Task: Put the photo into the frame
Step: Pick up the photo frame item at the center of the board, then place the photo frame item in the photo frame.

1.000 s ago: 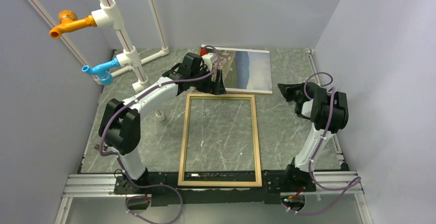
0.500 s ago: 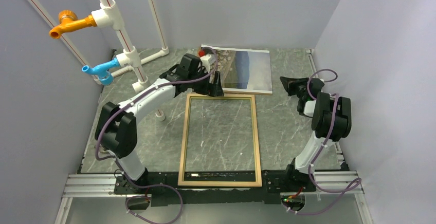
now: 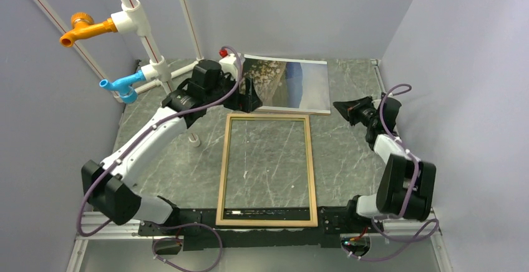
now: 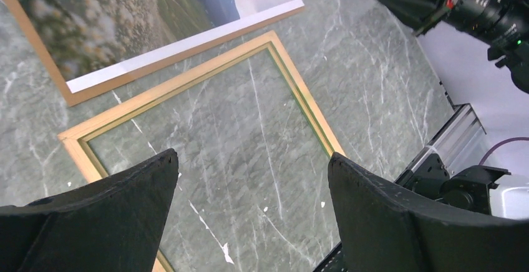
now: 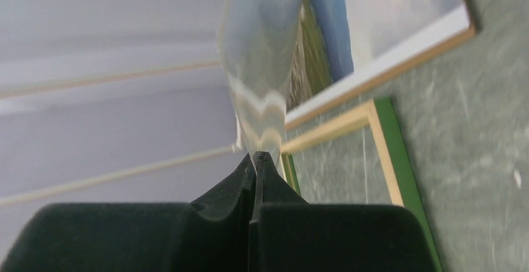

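Note:
The frame (image 3: pixel 221 166) lies flat in the middle of the table, pale wood up, with grey marble showing through its pane. Behind it the photo (image 3: pixel 293 85) lies face up on a brown backing board (image 4: pixel 68 94). My left gripper (image 3: pixel 251 100) hovers open over the frame's far left corner, by the photo's near edge. In the left wrist view the left gripper (image 4: pixel 252 156) holds nothing above the frame (image 4: pixel 299 91) and the photo (image 4: pixel 125 16). My right gripper (image 3: pixel 341 106) is shut just right of the photo's near right corner. In the right wrist view, a pale blurred shape I cannot identify rises above the right gripper (image 5: pixel 257 156).
White pipes (image 3: pixel 153 50) with an orange tap (image 3: pixel 84 29) and a blue tap (image 3: pixel 121 86) stand at the back left. Grey walls close in the table on three sides. An aluminium rail (image 3: pixel 106 225) runs along the near edge.
My left arm has lifted and its gripper has stayed by the photo's near left corner. The right arm has lifted, its gripper staying near the photo's right corner.

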